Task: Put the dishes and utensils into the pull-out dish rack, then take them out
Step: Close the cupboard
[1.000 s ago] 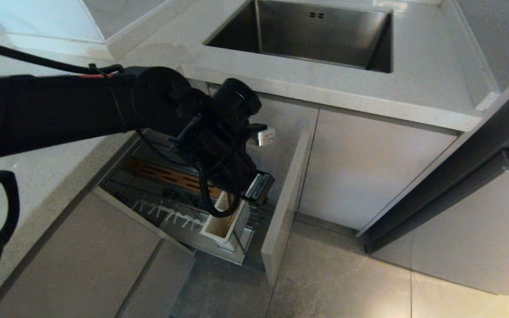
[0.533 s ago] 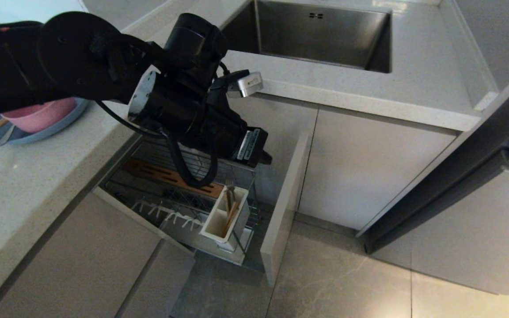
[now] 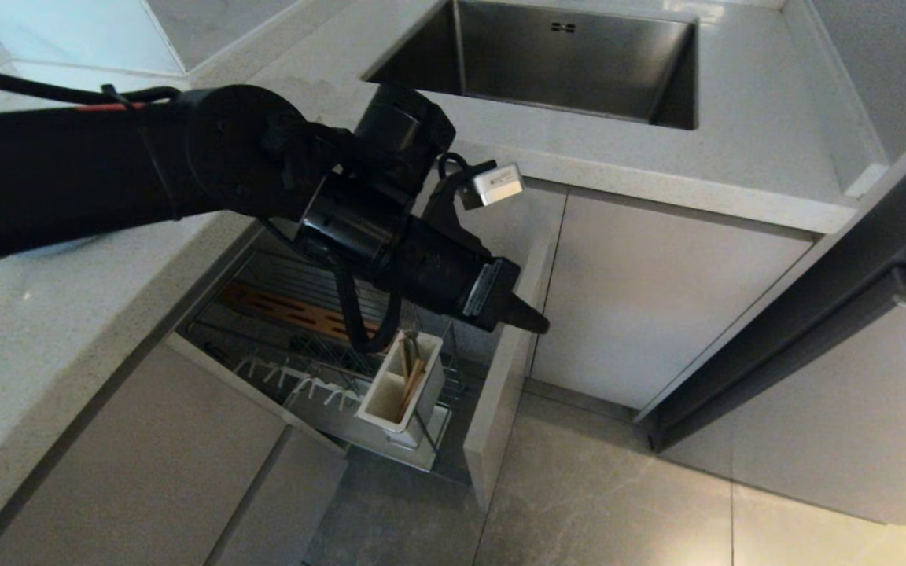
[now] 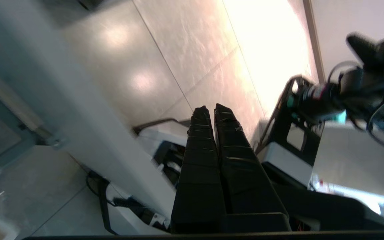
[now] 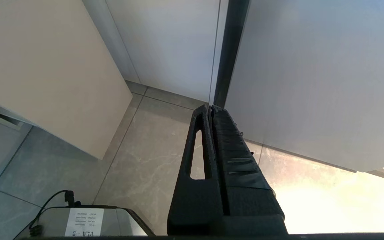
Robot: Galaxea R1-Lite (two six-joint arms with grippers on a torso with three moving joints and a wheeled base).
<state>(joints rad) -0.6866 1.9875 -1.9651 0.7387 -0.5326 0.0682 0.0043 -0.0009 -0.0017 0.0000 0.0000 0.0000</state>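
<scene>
The black left end effector [image 3: 535, 322], fingers pressed together and empty, is hovering at the top of the front panel of the chrome wire pull-out dish rack [image 3: 280, 346]; the right end effector [image 5: 209, 110] is resting closed.

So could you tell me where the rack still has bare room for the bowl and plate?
Free: the white prongs and the wire floor between them and the wooden strip. The utensil box is crowded at its far compartment, with chopsticks and fork; its near one has chopsticks too.
</scene>
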